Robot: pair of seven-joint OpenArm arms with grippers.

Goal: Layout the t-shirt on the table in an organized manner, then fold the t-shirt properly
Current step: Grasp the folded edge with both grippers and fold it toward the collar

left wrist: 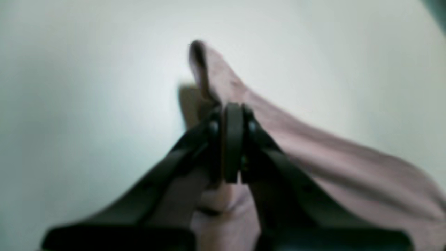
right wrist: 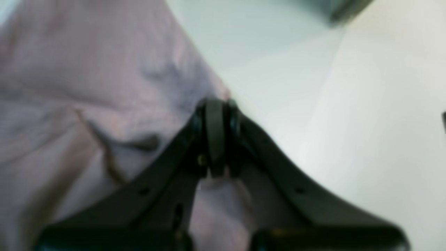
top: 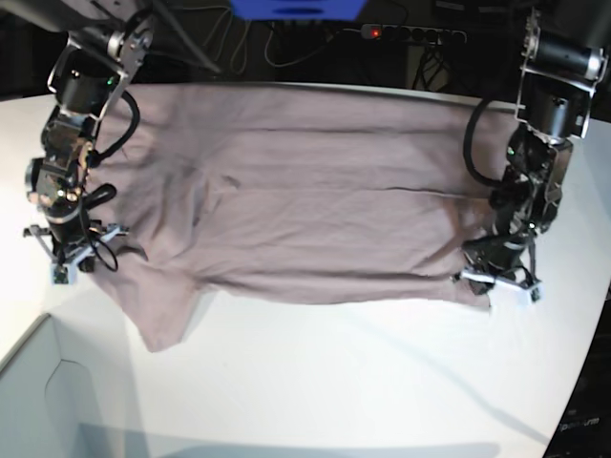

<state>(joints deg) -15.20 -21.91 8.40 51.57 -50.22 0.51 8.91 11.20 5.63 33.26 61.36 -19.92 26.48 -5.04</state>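
Our left black two-finger gripper (left wrist: 231, 146): jaws pressed together on dusty mauve cotton t-shirt (top: 305, 191) fabric, arm reaching down near white table's (top: 382, 382) right edge. Our right black gripper (right wrist: 216, 139): jaws likewise clamped on shirt cloth, arm bent down near left edge.

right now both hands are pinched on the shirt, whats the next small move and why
Probably lift both together and carry the near edge toward the far edge. The left hand and right hand are each shut on the t-shirt, which lies spread across the table, so a first fold looks ready.
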